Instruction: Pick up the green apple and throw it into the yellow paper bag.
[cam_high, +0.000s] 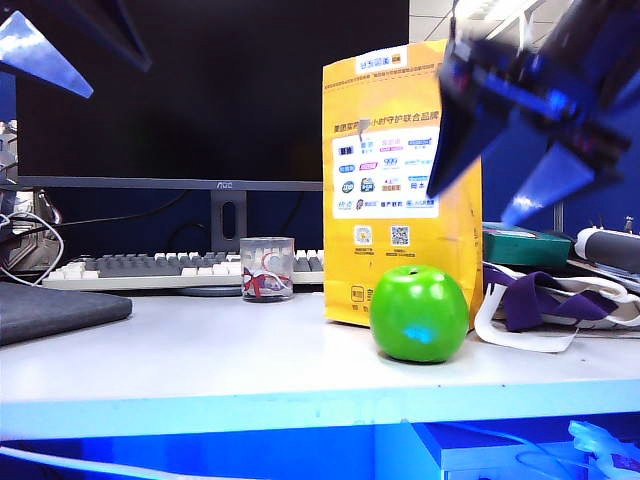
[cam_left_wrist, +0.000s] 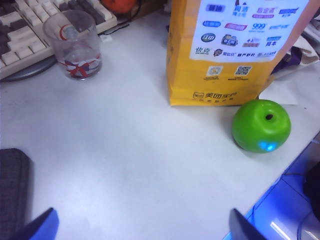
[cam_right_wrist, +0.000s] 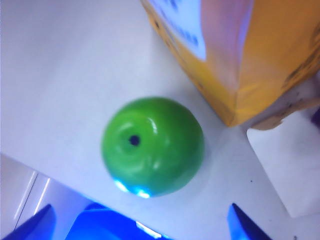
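exterior view, green apple (cam_high: 419, 313) low centre-right on the white table (cam_high: 200, 350), just before the yellow paper bag (cam_high: 400, 180), right gripper (cam_high: 500, 190) spread wide above it, left gripper (cam_high: 80, 60) upper left, open, left wrist view, apple right of centre, right wrist view, apple centred

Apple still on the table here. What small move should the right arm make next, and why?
Probably lower the right gripper straight onto the green apple. Its fingers stand open and spread wider than the apple, which sits untouched, stem dimple up, on the table in front of the yellow paper bag. The gripper hangs above it, and the left gripper is open and well away.
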